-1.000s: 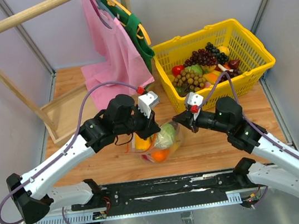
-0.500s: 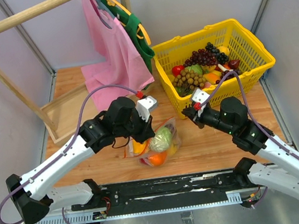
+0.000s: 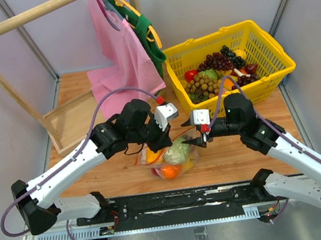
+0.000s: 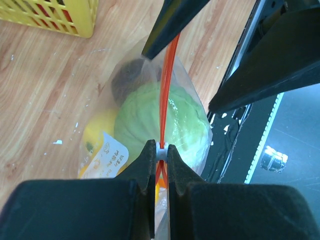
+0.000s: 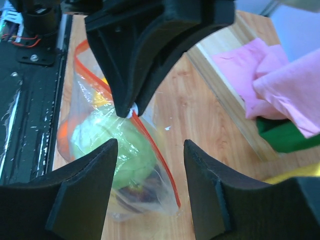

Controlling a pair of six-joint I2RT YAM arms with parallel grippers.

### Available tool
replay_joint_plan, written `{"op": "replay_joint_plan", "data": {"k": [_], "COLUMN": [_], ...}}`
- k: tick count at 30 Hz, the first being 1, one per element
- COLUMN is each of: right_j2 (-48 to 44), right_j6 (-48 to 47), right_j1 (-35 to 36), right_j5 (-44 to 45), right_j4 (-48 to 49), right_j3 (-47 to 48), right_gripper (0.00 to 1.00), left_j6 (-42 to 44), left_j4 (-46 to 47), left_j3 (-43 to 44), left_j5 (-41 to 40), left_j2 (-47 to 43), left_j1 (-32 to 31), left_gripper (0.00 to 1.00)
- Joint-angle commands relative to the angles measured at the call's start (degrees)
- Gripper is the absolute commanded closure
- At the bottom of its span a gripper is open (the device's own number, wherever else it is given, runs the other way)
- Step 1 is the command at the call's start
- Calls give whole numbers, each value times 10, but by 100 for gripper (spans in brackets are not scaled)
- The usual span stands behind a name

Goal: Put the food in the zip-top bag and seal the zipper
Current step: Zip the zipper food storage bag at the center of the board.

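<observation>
At the near edge of the worktop (image 3: 97,183), two robot arms reach inward toward a clear zip-top bag (image 3: 169,158) lying between them. We judge the filling done: the food inside includes a pale green round piece (image 4: 160,125), an orange (image 3: 169,170) and something yellow. What is left is the sealing. We cannot tell how much of the red-orange zipper (image 4: 169,75) is already closed. The left arm (image 3: 70,163) bends down over the bag, its jaws pinched shut on the small white slider tab (image 4: 160,149). The right arm (image 3: 286,149) comes in from the other side, wrist angled low. Its jaws stand apart, holding nothing, close to the strip's other end. Farther back sit a yellow basket (image 3: 273,67) of toy fruit and a pink garment on a wooden rack.
</observation>
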Motion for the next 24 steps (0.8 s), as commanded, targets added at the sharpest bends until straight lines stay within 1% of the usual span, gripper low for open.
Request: {"op": "replay_joint_plan", "data": {"k": [1, 7, 10, 12, 14, 16, 17, 21, 24], "right_j2": [20, 46, 59, 67, 75, 80, 80, 52, 27], "right_j6": [-59, -77, -89, -100, -94, -78, -70, -23, 19], "right_j1": [-4, 4, 16, 26, 30, 31, 32, 44, 49], "right_j5": [-72, -56, -42, -30, -24, -11, 0, 102, 213], "right_j4": [-11, -9, -27, -44, -48, -46, -42, 5, 35], "right_j3": [0, -9, -7, -3, -1, 0, 0, -30, -51], "right_gripper": [44, 50, 54, 60, 76, 95, 99, 99, 100], "left_j6": [23, 24, 24, 22, 19, 15, 13, -13, -37], "left_j4": [38, 47, 50, 53, 58, 60, 61, 65, 70], "left_j3": [26, 22, 22, 20, 19, 14, 8, -15, -37], "left_j5": [37, 49, 45, 46, 48, 43, 38, -5, -26], "left_j2": [3, 4, 3, 1, -1, -5, -6, -21, -34], "left_j1": [-6, -9, -9, -10, -10, -10, -10, -10, -10], "left_gripper": [100, 100, 100, 100, 100, 100, 100, 100, 100]}}
